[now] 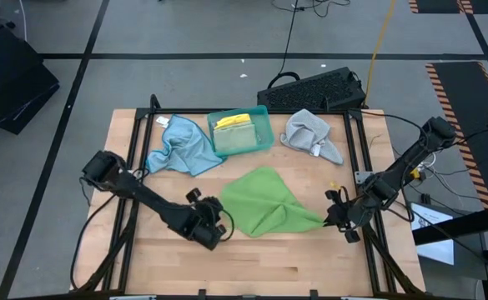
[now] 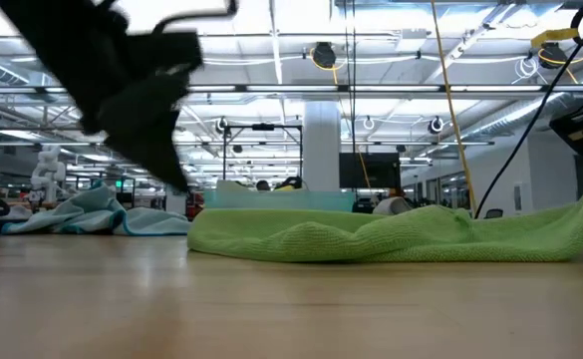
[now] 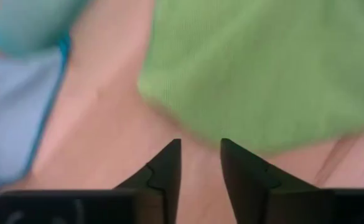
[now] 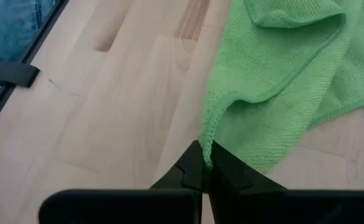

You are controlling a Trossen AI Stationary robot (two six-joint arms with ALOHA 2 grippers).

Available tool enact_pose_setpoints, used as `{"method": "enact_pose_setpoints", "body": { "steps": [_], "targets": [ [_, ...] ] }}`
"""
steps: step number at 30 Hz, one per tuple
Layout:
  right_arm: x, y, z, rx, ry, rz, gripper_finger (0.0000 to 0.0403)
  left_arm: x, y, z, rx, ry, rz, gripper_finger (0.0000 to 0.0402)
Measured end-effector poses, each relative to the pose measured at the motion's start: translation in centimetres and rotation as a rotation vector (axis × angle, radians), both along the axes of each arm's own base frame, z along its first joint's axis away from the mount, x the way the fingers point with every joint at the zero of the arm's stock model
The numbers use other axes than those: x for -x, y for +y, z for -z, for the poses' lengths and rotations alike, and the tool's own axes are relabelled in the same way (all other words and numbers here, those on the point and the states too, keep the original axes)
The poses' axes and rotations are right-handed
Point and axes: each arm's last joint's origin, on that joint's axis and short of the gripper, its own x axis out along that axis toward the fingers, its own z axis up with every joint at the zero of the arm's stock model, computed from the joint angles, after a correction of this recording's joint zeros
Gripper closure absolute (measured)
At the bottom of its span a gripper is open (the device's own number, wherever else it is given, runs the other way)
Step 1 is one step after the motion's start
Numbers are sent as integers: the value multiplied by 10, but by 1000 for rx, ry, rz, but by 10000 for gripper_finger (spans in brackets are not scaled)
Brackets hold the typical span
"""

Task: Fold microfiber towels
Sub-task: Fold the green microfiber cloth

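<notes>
A crumpled green microfiber towel point(image 1: 266, 202) lies mid-table. The right gripper point(image 4: 205, 163), at its four o'clock, pinches a towel corner. The left gripper point(image 3: 200, 163), at its eight o'clock, hovers slightly parted, holding nothing; no writing is legible.

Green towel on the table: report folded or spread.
Partly folded, not flat: the green towel lies rumpled in a rough triangle, one corner pinched in the shut right gripper.

A: What's the green towel point(image 4: 281, 81) pinched in the right gripper point(image 4: 205, 163) made of?
B: Soft matt cloth, finely nubbed, with a stitched hem.
A: And under it?
B: The table point(image 4: 132, 106) is pale wood, smooth, faintly satin. The gripper's fingers point(image 4: 231, 171) look like matt black plastic.
</notes>
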Motion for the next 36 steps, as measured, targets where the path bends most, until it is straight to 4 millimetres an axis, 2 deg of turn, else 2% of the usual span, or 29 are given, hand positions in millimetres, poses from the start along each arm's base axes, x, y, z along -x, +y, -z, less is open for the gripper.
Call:
{"method": "enact_pose_setpoints", "body": {
  "steps": [5,9,13,17,21,25,30,36],
  "targets": [
    [0,0,0,1,0,-2,399,3,-2,41,9,68,59,242],
    [0,0,0,1,-1,-3,399,-9,2,49,-33,56,95,206],
    [0,0,0,1,0,-3,399,-17,15,46,-83,32,58,180],
    [0,0,0,-5,4,3,399,-17,40,45,-224,50,-43,175],
    [1,1,0,-30,26,-6,399,-15,53,30,-285,-29,-166,190],
    [1,0,1,-27,31,-7,399,-17,51,7,-303,-149,-166,213],
    [1,0,1,-31,32,-5,399,-15,45,-11,-162,-187,-129,223],
    [1,0,0,-35,31,8,399,-25,58,-4,105,-243,-269,192]
  ]
}}
